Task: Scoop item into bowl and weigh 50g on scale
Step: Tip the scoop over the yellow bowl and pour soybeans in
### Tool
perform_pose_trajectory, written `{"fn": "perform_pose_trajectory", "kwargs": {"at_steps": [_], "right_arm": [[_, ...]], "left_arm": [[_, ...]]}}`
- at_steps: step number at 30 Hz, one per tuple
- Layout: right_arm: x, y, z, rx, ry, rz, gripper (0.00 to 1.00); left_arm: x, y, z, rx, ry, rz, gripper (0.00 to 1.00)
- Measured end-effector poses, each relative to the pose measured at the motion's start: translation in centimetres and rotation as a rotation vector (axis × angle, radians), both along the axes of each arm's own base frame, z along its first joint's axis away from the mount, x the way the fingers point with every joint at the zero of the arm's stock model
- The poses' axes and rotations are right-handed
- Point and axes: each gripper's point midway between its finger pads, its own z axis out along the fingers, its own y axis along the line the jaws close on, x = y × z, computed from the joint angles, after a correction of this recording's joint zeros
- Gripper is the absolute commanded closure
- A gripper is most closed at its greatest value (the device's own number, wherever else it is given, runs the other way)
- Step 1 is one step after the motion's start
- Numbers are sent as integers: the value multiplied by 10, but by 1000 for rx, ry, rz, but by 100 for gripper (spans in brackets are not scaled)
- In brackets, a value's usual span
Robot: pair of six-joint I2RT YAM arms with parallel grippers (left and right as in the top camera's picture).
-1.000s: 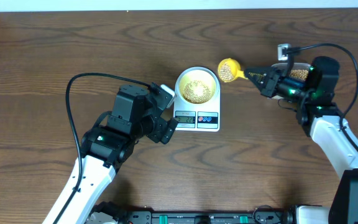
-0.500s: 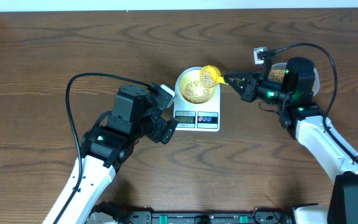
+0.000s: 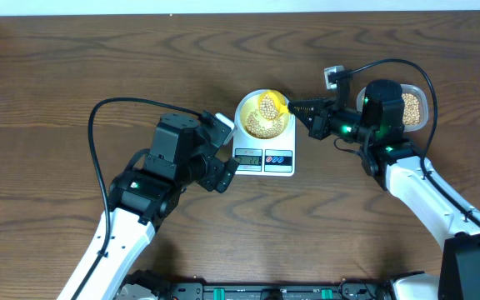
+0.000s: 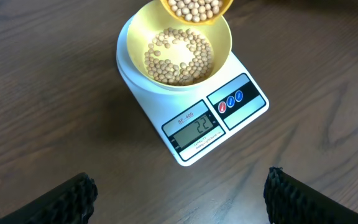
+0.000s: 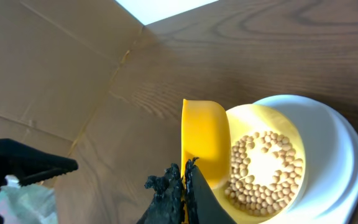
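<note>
A pale-yellow bowl with a layer of tan beans stands on the white scale; in the left wrist view the bowl holds beans and the scale reads 22. My right gripper is shut on a yellow scoop full of beans, held over the bowl's right rim; the right wrist view shows the scoop next to the bowl. My left gripper is open and empty, left of the scale.
A clear plastic container with more beans stands at the right, behind my right arm. A small white camera mount is fixed to the right gripper. A pale strip runs along the table's far edge.
My right gripper has carried the loaded scoop leftward from right of the scale to over the bowl. The left arm has not moved.
</note>
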Motion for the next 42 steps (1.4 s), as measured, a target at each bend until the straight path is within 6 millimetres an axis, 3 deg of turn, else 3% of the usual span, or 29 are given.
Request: {"fn": "perform_pose_trajectory", "kwargs": {"at_steps": [13, 42], "right_arm": [[0, -4, -13, -60, 6, -14, 99], [-2, -6, -20, -154, -96, 32, 99]], "left_arm": [[0, 0, 0, 0, 0, 0, 12], [0, 0, 0, 0, 0, 0, 12]]}}
